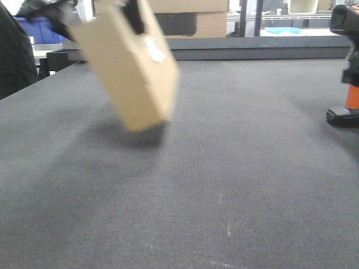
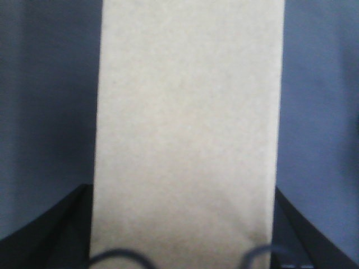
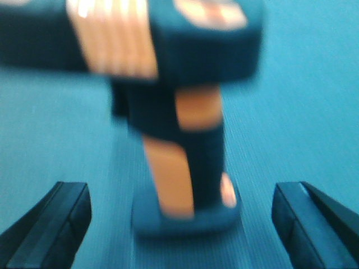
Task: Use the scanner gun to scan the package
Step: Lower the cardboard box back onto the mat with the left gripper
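A tan cardboard package (image 1: 132,67) with a small white label (image 1: 154,49) hangs tilted above the dark table at the upper left. My left gripper (image 2: 180,196) is shut on it. The package (image 2: 188,129) fills the space between the fingers in the left wrist view, and a black finger (image 1: 133,15) shows on either side of it. The orange and black scanner gun (image 1: 349,84) stands upright on its base at the table's right edge. In the blurred right wrist view, the scanner gun (image 3: 185,162) stands just ahead of my open, empty right gripper (image 3: 180,196), centred between its fingers.
The dark grey mat (image 1: 224,179) covers the whole table. A raised ledge (image 1: 258,47) runs along the far edge, with cardboard boxes (image 1: 190,17) and blue bins (image 1: 39,28) behind it. A dark shape (image 1: 14,56) sits at the left edge.
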Robot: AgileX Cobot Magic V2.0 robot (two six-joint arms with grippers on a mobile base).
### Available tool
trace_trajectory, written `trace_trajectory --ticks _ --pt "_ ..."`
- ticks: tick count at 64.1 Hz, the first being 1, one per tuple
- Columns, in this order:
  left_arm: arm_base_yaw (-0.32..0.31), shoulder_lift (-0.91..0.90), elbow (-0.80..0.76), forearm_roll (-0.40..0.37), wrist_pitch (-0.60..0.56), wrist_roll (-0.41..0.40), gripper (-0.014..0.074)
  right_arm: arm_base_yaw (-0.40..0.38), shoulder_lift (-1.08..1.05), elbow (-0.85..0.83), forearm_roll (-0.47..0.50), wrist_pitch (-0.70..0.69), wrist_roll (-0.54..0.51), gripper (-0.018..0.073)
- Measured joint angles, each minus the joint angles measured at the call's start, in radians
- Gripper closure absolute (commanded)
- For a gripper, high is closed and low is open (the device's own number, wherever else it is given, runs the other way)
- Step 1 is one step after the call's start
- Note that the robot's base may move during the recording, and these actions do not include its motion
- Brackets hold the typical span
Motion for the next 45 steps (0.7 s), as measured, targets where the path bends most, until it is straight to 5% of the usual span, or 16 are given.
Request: trace_trajectory --ticks 19,45 --pt "0.143 -0.034 -0.002 0.285 0.225 0.044 0.0708 0.0 -0.231 0.131 -0.018 0.118 0.0 -0.0002" --pt "0.194 -0.006 -0.002 0.297 0.229 0.135 0.0669 0.0 -0.319 0.138 -0.037 0.207 0.0 -0.0002"
